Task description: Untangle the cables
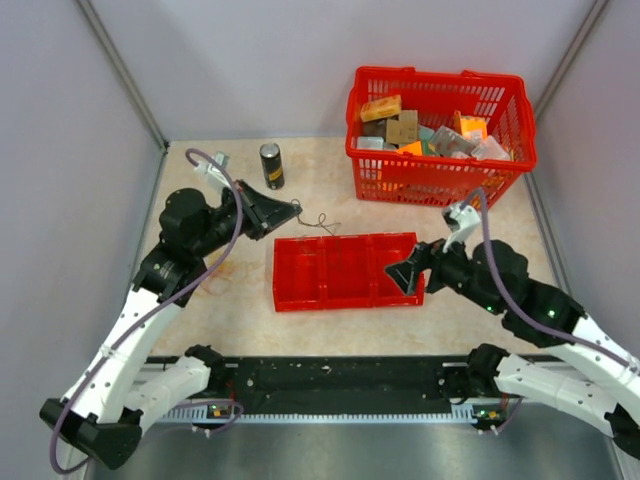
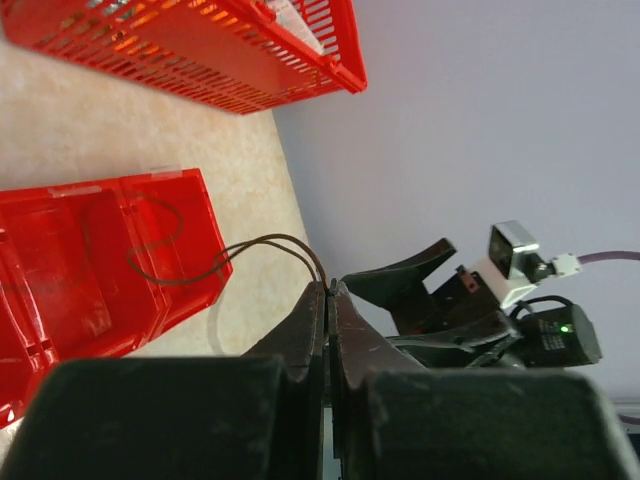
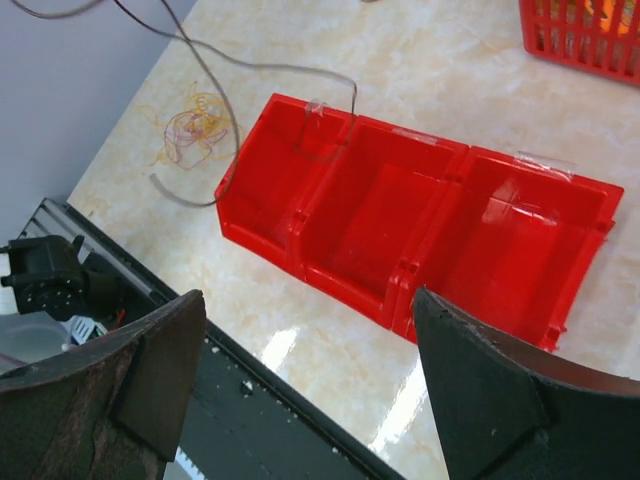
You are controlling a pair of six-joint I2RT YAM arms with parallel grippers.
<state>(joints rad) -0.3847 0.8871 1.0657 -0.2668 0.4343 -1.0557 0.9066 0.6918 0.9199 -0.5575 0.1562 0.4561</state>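
Looking like a robotics lab test cell: plain grey panels [image 1: 60, 150] and metal corner posts [image 1: 121, 70] are enclosing a marble-look table [image 1: 240, 320]. Left arm [image 1: 130, 340] and right arm [image 1: 590, 345] are sitting bolted at a black rail [image 1: 340, 375]. A red basket [image 1: 440, 185] of mixed props and a red sorting tray [image 1: 330, 272] are sitting out.
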